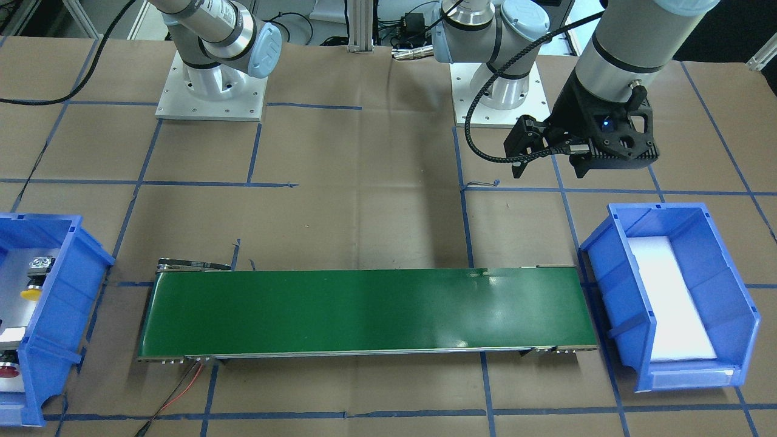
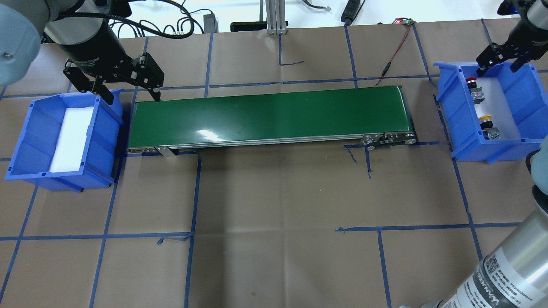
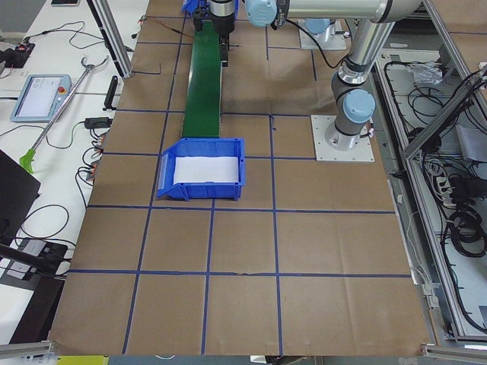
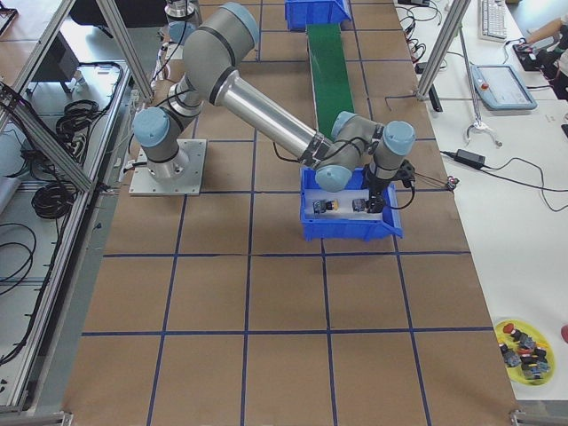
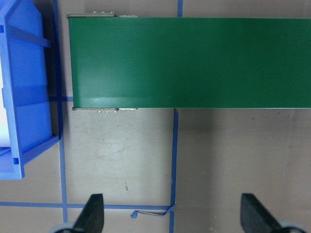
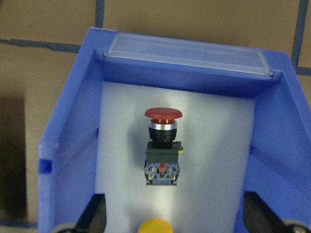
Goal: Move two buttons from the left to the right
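Both buttons lie in the blue bin (image 2: pixel 522 107) on my right side. The red button (image 6: pixel 163 145) rests on its side on the white foam, cap toward the bin's end wall. The yellow button (image 2: pixel 486 119) lies a little further along the same bin; only its cap (image 6: pixel 155 225) shows in the right wrist view. My right gripper (image 2: pixel 501 64) hovers open above the bin's red-button end, touching nothing. In front of the green conveyor belt's (image 2: pixel 269 115) left end, my left gripper (image 2: pixel 130 96) hangs open and empty, with bare paper beneath it (image 5: pixel 173 213).
A second blue bin (image 2: pixel 102 128) with only white foam in it sits at the belt's left end. Red and black wires (image 2: pixel 394 51) run off behind the belt's right end. Blue tape lines grid the brown table.
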### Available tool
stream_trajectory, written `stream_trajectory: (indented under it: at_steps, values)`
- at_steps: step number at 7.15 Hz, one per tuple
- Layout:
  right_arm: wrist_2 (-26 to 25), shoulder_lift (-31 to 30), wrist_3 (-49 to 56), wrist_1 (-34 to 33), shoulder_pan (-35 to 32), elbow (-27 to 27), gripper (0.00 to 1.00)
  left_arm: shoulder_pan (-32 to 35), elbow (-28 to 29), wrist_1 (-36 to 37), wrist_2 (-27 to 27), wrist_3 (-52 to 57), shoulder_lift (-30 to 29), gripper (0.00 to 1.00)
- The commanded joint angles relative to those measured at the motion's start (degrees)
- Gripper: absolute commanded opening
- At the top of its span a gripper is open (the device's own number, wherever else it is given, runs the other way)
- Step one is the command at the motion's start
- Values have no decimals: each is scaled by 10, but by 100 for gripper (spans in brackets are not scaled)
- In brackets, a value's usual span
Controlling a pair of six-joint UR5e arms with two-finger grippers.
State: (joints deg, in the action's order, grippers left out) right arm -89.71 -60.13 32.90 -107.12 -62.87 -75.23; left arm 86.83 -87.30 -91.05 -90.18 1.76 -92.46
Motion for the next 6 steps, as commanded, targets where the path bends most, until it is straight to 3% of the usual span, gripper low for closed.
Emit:
stream_trajectory:
  at_steps: [1,3,6]
  values:
    - [-4,-96,3,70,-8,-11,100,0,0,0,0,0,0,100]
    - [-6,-198,-77,91,-43,-83,100,0,0,0,0,0,0,100]
    - [3,-308,-395,96,-221,-192,100,0,2,0,0,-1,-2,100]
